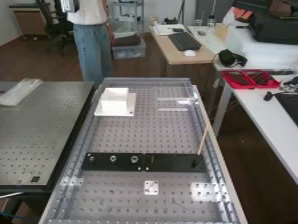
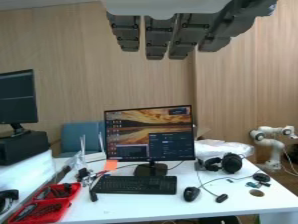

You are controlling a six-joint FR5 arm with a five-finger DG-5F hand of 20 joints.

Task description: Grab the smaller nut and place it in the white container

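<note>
High view: nuts [image 1: 113, 159] in row on left part of black plate [image 1: 124, 161] on bench [image 1: 159, 140]; smaller nut among them, which one hard to tell. White container [image 1: 114, 101] farther back, bench's left side. Stick [image 1: 203, 140] near plate's right end. Wrist view: robot hand [image 2: 158, 37] apart from nuts, fingers straight, side by side, empty; monitor [image 2: 149, 135], keyboard [image 2: 135, 185] beyond.

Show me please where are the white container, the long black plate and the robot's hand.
White container [image 1: 115, 106]: high view, on its side facing the camera.
Long black plate [image 1: 173, 161]: high view, on its bare right part.
Robot's hand [image 2: 158, 37]: wrist view, on one dark finger.
</note>
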